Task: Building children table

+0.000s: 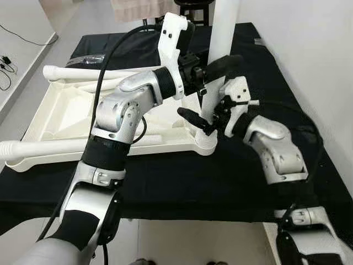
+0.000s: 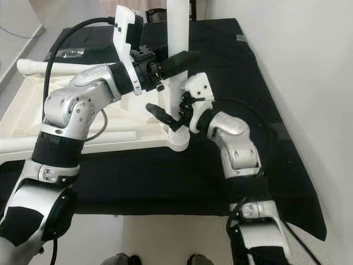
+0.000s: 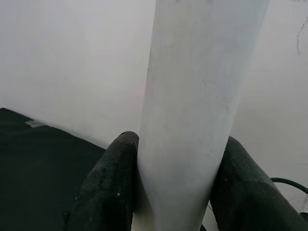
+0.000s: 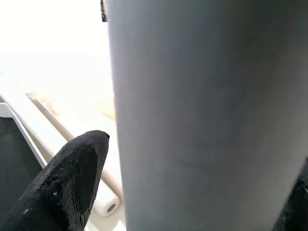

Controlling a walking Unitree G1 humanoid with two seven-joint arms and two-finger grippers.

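Observation:
A white children's table top [image 1: 60, 110] lies upside down on a black-covered table. One white table leg [image 1: 225, 27] stands upright in the top's near right corner socket [image 1: 205, 144]. My left gripper [image 1: 218, 62] is shut on this leg partway up; in the left wrist view both fingers [image 3: 108, 187] press against the leg [image 3: 192, 120]. Lower down, just above the socket, my right gripper [image 1: 208, 118] straddles the leg. In the right wrist view its finger [image 4: 67, 187] stands a narrow gap off the leg [image 4: 207, 120], so it is open.
Two more white legs stick out from the top's left side, one at the near corner [image 1: 33, 148] and one at the far corner [image 1: 83, 72]. Black cloth [image 1: 193, 182] runs to the table's front edge. A white wall [image 1: 320, 49] is close on the right. A dark stool [image 1: 193, 5] stands behind.

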